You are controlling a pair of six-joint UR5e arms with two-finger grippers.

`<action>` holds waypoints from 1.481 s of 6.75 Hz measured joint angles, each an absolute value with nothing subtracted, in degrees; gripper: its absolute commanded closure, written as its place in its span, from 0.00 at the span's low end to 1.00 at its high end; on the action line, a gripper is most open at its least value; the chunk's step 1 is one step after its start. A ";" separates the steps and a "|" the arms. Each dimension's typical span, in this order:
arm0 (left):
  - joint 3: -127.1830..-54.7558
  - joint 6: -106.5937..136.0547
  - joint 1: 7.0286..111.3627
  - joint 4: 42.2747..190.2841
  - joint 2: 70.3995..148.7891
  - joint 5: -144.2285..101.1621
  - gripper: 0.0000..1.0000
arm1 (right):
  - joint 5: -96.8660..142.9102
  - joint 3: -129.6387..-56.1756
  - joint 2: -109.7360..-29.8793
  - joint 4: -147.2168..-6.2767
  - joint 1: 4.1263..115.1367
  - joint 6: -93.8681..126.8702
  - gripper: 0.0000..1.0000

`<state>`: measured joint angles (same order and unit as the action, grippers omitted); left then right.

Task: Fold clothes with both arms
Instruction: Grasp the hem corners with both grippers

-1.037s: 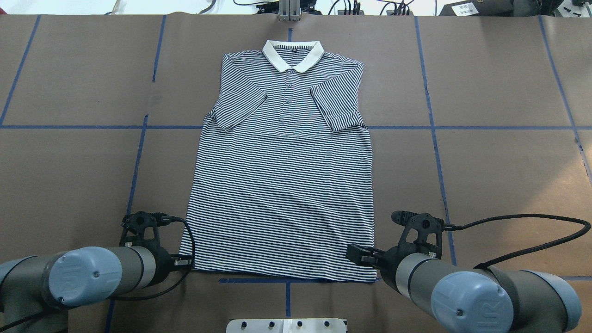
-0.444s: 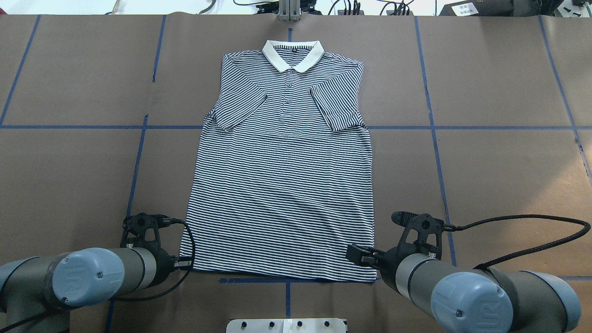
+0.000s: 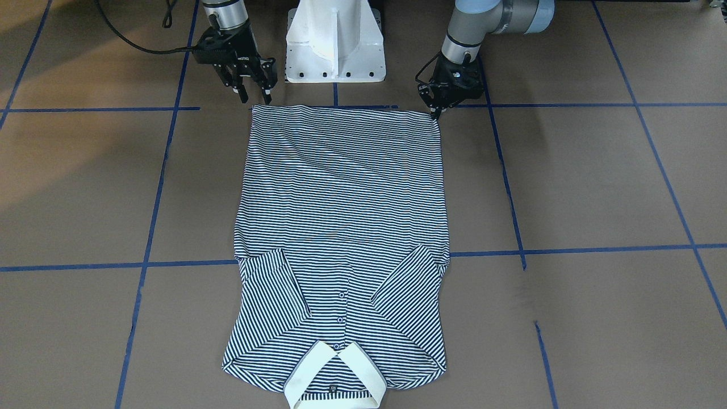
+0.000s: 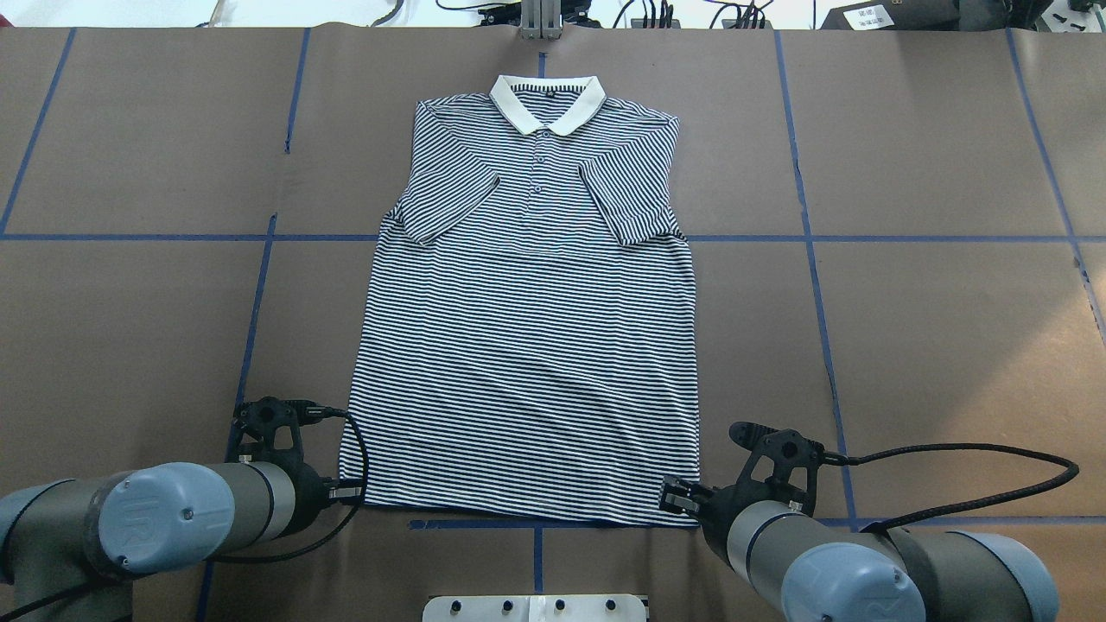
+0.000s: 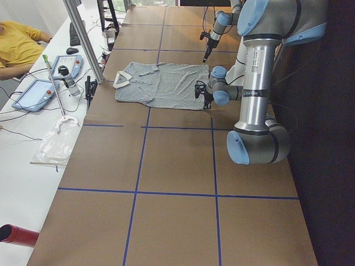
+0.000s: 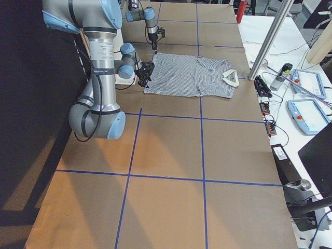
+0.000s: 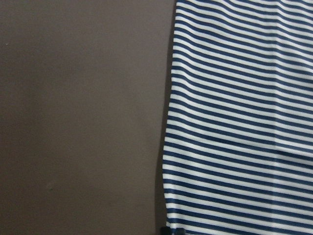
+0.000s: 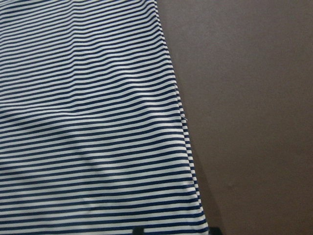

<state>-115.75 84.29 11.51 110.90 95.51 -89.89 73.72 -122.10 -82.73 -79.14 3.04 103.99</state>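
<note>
The striped polo shirt lies flat and face up, collar at the far side and both sleeves folded in over the chest. Its hem runs along the near blue tape line. My left gripper stands at the hem's left corner with its fingers pinched together on the edge; the left wrist view shows that shirt edge on brown paper. Over the hem's right corner, my right gripper is open with its fingers spread. The right wrist view shows the shirt's side edge lying flat on the brown paper.
The white pedestal base stands just behind the hem, between the arms. Brown paper with blue tape lines covers the table. A metal post rises beyond the collar. Tablets and a seated person lie off the far edge.
My right arm has drawn back toward the base, carrying its gripper nearer to the hem's right corner. My left gripper has closed at the left corner. The shirt has not moved.
</note>
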 measured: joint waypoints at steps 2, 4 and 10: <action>-115.83 84.29 11.51 110.92 95.67 -89.97 1.00 | 73.38 -119.76 -82.25 -79.27 2.02 104.75 0.46; -115.84 84.29 11.48 110.92 95.71 -90.00 1.00 | 73.31 -118.26 -82.14 -79.28 1.33 104.83 0.46; -115.87 84.29 11.35 110.98 95.81 -89.92 1.00 | 72.78 -117.77 -81.97 -79.28 0.69 107.08 1.00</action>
<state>-115.87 84.29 11.35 110.98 95.81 -89.92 72.78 -117.77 -81.97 -79.28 0.69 107.08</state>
